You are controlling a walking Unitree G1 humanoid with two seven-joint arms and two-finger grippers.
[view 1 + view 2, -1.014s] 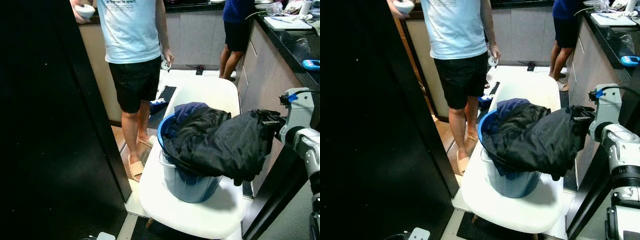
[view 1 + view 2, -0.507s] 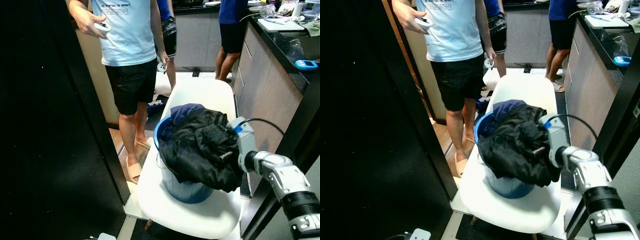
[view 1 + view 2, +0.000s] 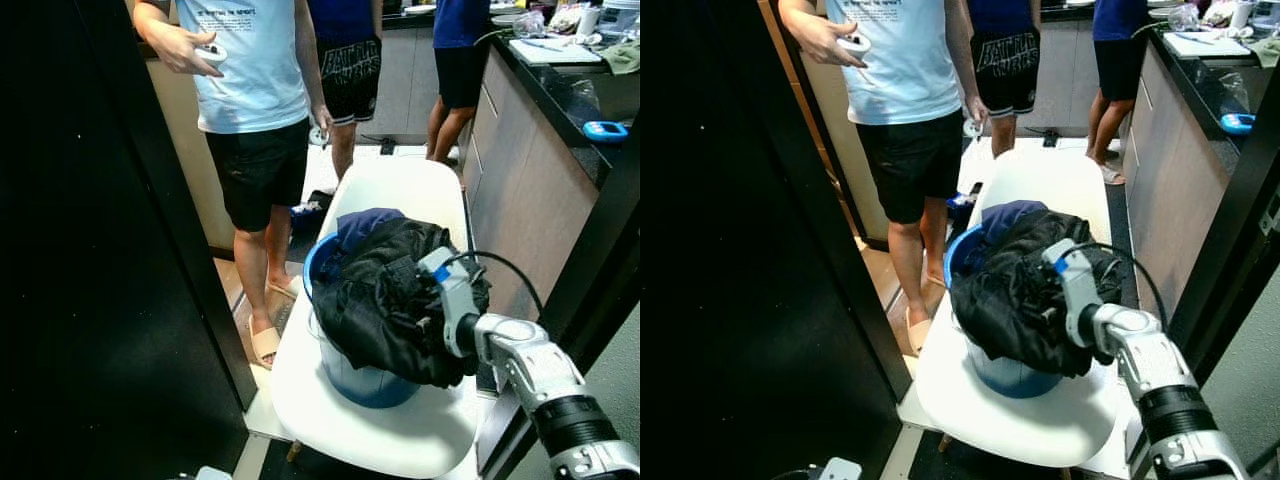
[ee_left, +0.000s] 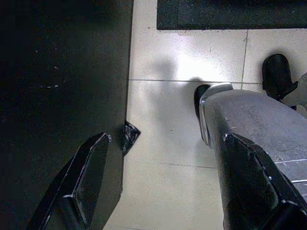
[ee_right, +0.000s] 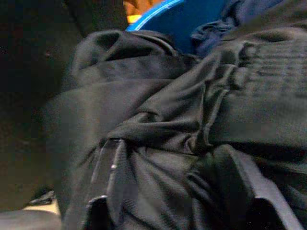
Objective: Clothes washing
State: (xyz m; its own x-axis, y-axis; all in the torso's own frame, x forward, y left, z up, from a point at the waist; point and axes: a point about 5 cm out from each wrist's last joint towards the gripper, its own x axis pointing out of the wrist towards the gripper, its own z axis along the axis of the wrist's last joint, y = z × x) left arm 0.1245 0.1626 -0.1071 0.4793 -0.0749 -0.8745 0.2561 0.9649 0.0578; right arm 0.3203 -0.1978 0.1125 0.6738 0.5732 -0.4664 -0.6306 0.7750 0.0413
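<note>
Black clothes (image 3: 395,300) heaped over the blue bucket (image 3: 365,375) mid-chair (image 3: 400,185); right pincer (image 5: 175,158) spread open, pressed in. I'd pinch deep before lifting.

Passage is narrow. A dark panel (image 3: 90,250) walls the left side; cabinet fronts (image 3: 530,180) close the right. The white chair (image 3: 400,190) with the blue bucket (image 3: 365,375) fills the middle. A person's legs (image 3: 255,270) stand just beside the chair's left edge. Open floor (image 4: 168,143) lies below the left end effector (image 4: 158,187).
</note>
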